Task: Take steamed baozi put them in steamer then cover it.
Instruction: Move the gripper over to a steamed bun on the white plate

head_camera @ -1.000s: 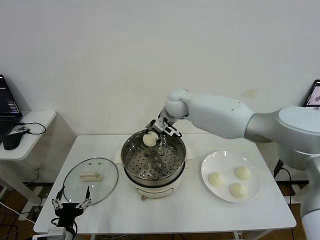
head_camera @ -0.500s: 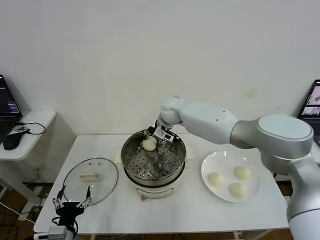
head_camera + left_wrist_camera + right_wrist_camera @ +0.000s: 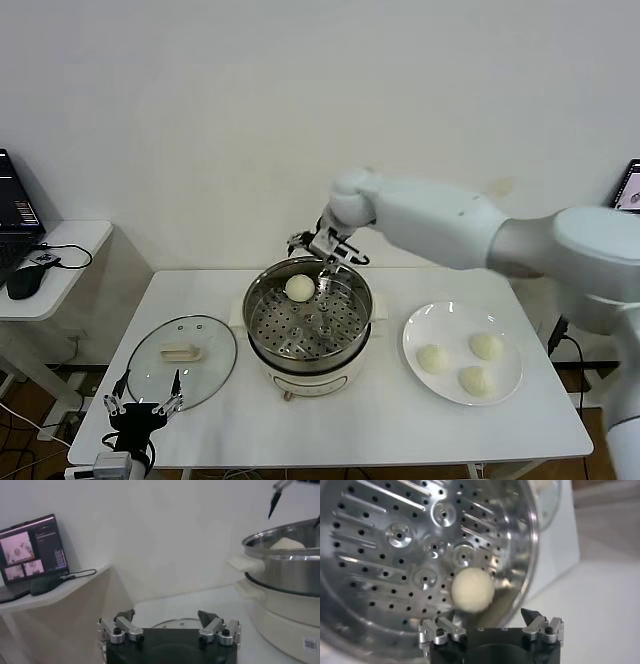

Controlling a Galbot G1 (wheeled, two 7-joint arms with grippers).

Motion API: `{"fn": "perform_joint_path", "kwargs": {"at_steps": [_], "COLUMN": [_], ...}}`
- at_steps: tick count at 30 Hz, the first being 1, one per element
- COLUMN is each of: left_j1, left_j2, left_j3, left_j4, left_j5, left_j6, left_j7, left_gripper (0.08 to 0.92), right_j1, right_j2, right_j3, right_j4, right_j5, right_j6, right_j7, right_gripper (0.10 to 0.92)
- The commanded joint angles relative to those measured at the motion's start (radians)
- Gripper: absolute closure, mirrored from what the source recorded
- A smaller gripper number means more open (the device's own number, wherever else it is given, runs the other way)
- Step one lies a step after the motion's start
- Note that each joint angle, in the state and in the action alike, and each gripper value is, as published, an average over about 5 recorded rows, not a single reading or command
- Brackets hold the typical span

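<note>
Bench (image 3: 380, 430): white, rectangular.

Steamer (image 3: 308, 325): steel pot with perforated tray on a cream base, standing at mid-bench, slightly toward the far edge.

Baozi, in steamer (image 3: 299, 288): one bun resting on the tray against the far wall of the pot; free of any grip.

Baozi, remaining (image 3: 432, 358): three buns on a white plate (image 3: 420, 330), just right of the steamer, near the bench's right edge.

Cover (image 3: 182, 358): glass lid with cream handle, lying flat on the bench left of the steamer, toward the near left corner.

Right claw (image 3: 328, 250): above the steamer's far rim, fingers spread wide, holding nothing; the bun sits just below it.

Left claw (image 3: 142, 408): parked low at the bench's near left corner, beside the cover's near edge; fingers apart, empty.
</note>
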Motion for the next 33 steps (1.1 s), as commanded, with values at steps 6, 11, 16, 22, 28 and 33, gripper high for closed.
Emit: {"fn": "perform_joint_path", "kwargs": {"at_steps": [6,11,16,22,28,33], "left_j1": [-0.002,0.000,-0.002,0.000,0.002,0.002], "left_j2": [0.007,0.013,0.015,0.010,0.010,0.012], "left_j3": [0.003,0.005,0.003,0.004,0.000,-0.008], "left_j4": [-0.012,-0.018,-0.013,-0.006,0.005,0.007], "left_j5": [0.000,0.003,0.013,0.024,0.028,0.027], "left_j6": [0.003,0.005,0.005,0.006,0.007,0.009], "left_j7": [0.001,0.002,0.004,0.006,0.006,0.007], "left_gripper": [0.177,0.177,0.177,0.177,0.177,0.177], "right_j1": [0.078,-0.081,-0.324,-0.556,-0.659,-0.684], "right_j2": [-0.588,-0.710,-0.754,-0.755,-0.712,-0.657], "right_j3": [-0.024,0.045,0.210,0.370,0.413,0.430], "right_j4": [0.466,0.510,0.495,0.459,0.404,0.330], "right_j5": [0.105,0.015,-0.077,-0.145,-0.177,-0.192], "right_j6": [-0.402,-0.397,-0.368,-0.354,-0.348,-0.334], "right_j7": [-0.097,-0.080,-0.076,-0.081,-0.065,-0.049], "right_gripper": [0.203,0.203,0.203,0.203,0.203,0.203]}}
